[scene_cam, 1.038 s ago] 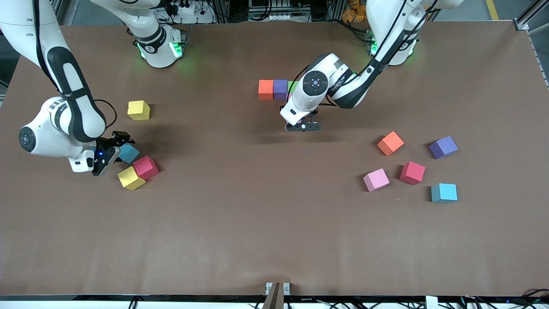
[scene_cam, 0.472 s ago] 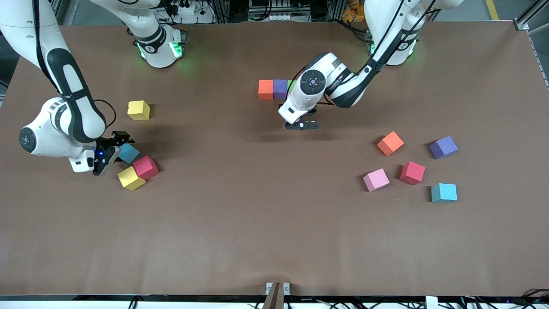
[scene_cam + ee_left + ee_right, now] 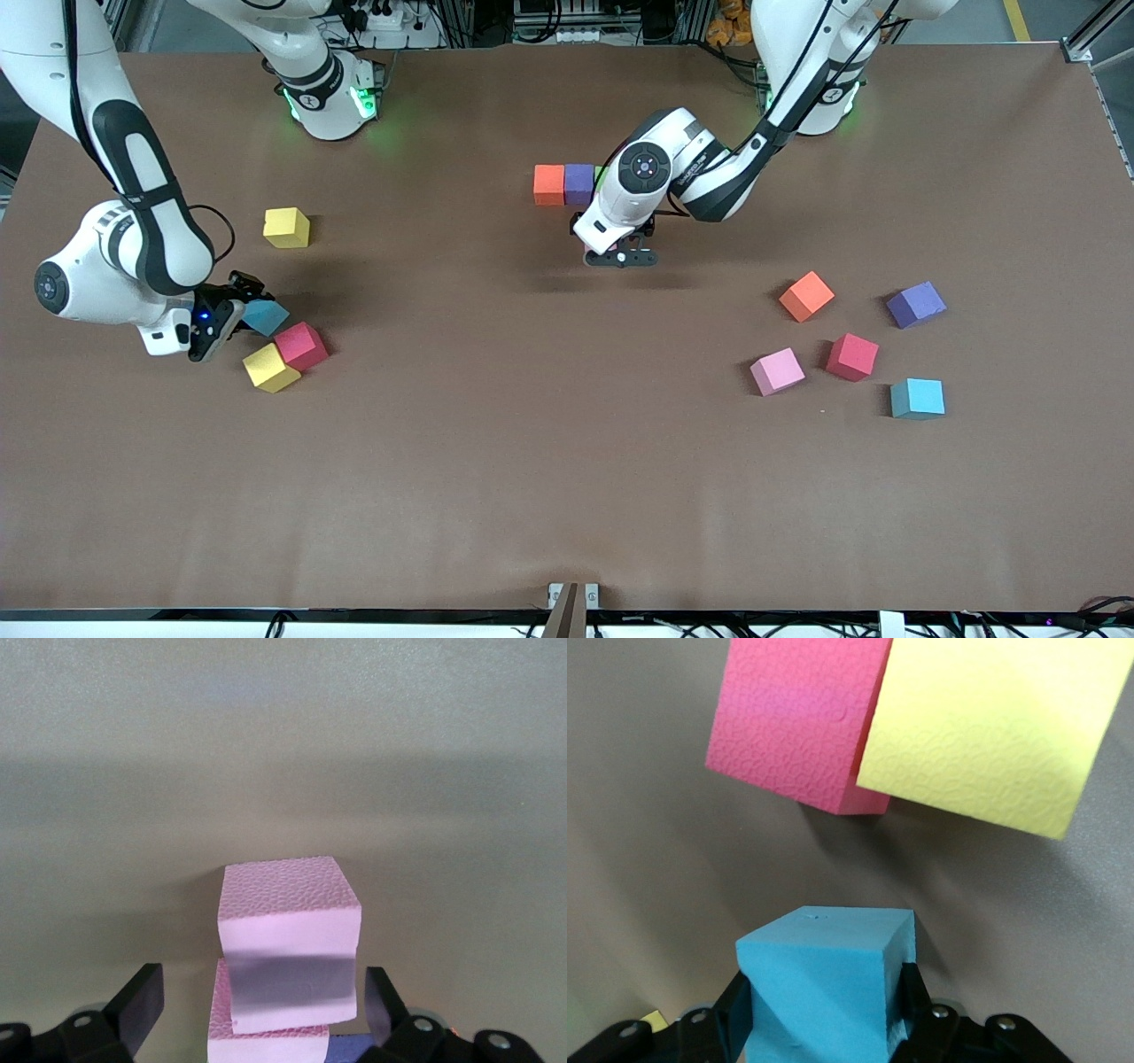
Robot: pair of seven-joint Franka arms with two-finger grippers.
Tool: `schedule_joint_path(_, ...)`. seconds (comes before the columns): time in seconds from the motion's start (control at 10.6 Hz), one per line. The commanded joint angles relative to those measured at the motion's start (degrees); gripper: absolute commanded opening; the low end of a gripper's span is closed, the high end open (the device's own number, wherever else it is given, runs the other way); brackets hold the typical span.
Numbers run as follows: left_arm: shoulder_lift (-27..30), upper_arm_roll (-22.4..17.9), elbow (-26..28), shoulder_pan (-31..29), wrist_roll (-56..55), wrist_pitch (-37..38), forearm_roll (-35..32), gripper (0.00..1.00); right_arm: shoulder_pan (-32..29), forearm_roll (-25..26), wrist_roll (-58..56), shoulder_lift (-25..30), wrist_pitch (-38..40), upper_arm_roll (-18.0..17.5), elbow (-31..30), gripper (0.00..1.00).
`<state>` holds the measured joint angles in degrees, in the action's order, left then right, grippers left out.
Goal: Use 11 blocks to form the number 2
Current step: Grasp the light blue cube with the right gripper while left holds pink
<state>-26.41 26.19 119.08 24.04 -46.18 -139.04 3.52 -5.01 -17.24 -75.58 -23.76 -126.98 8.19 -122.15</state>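
A row of blocks, orange [image 3: 549,184], purple [image 3: 578,183] and a sliver of green [image 3: 601,175], lies at the table's middle near the bases. My left gripper [image 3: 620,258] hovers just nearer the camera than that row, hiding what is under it. In the left wrist view it [image 3: 261,997] stands open, its fingers [image 3: 142,1005] clear of a pink block [image 3: 288,904] that abuts a second pink block [image 3: 266,1043]. My right gripper [image 3: 241,308] is closing on a light blue block [image 3: 267,316] [image 3: 819,992], close to a red block [image 3: 301,346] and a yellow block [image 3: 270,367].
A lone yellow block [image 3: 286,227] lies toward the right arm's end. Toward the left arm's end lie loose orange [image 3: 806,296], purple [image 3: 915,304], red [image 3: 852,357], pink [image 3: 777,371] and light blue [image 3: 917,398] blocks. Bare brown table [image 3: 532,443] fills the near third.
My left gripper opened, let go of the pink block and drew up slightly. My right gripper began closing on the light blue block, which now sits a little tilted.
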Motion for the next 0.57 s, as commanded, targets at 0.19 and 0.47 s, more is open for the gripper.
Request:
schedule_joint_path(0.19, 0.0, 0.1, 0.5, 0.3, -1.0, -1.0, -1.3, 1.0, -0.7, -1.0, -2.6, -0.4, 1.0, -0.4, 2.0, 0.24)
schedule_joint_path(0.47, -1.1, 0.1, 0.5, 0.3, -1.0, -1.0, -3.8, 1.0, -0.5, -0.6, -3.1, -0.1, 5.2, -0.3, 7.3, 0.2)
